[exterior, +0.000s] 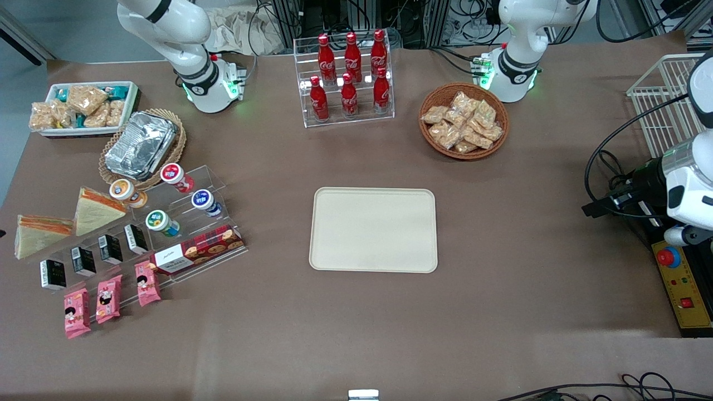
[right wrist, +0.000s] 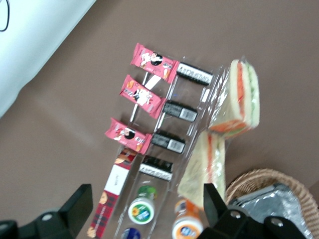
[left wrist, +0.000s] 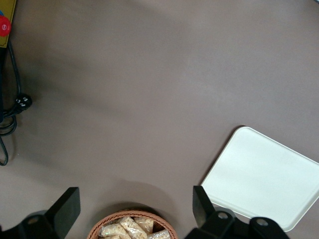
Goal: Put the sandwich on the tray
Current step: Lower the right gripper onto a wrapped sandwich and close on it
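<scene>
Gripper (right wrist: 144, 206) is not seen in front view, only fingertips in wrist view: spread wide, nothing held, above the display rack (right wrist: 164, 149). Sandwich (right wrist: 242, 99) is located at rack's end; tray (exterior: 373, 229) at table centre.

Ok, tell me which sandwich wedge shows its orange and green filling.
The sandwich farther from the foil-filled basket; the other wedge shows mostly plain bread. The gripper hovers above the snack rack, jaws open.

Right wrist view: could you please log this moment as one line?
gripper: open, above snack rack | sandwich: on rack, ungrasped | tray: empty
</scene>
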Robot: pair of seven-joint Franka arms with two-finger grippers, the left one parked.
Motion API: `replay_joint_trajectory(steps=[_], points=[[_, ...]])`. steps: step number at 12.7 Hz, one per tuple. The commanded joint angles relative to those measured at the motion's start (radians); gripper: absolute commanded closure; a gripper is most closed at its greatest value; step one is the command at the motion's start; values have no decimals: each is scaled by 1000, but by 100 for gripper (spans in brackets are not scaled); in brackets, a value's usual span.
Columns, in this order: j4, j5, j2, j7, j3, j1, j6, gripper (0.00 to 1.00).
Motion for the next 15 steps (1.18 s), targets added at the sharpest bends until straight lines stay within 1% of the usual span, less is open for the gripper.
replay_joint_trajectory(steps=[1, 3, 6, 8, 13, 14, 15], points=[[17, 14, 30, -46, -35, -6, 19, 2], [18, 11, 69, -51, -94, -6, 28, 2], [17, 8, 118, -46, -140, -6, 47, 4], [12, -10, 135, -37, -144, -4, 47, 4], [-5, -9, 185, -34, -158, -23, 44, 4], [-23, -9, 185, -14, -158, -23, 47, 3], [-34, -10, 188, 50, -158, -23, 53, 3]])
